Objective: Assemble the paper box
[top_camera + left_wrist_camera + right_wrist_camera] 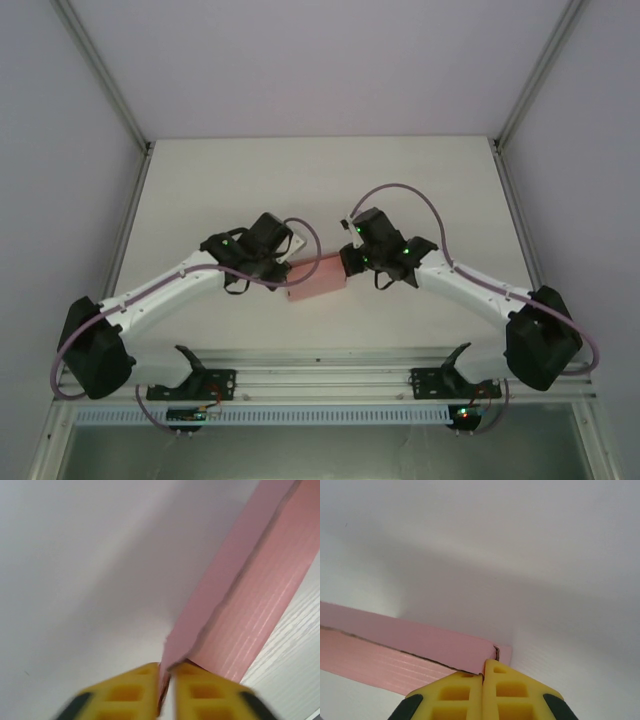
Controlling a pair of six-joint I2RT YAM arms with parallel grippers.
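Pink paper box (316, 279) pinched between left hand (165, 672) and right hand (483, 672).

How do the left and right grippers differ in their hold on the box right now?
The left gripper holds the left end of the box, the right gripper the right end. In the left wrist view the box runs up and rightward from the jaws. In the right wrist view it stretches leftward, pinched at a corner. Both are shut on pink card edges.
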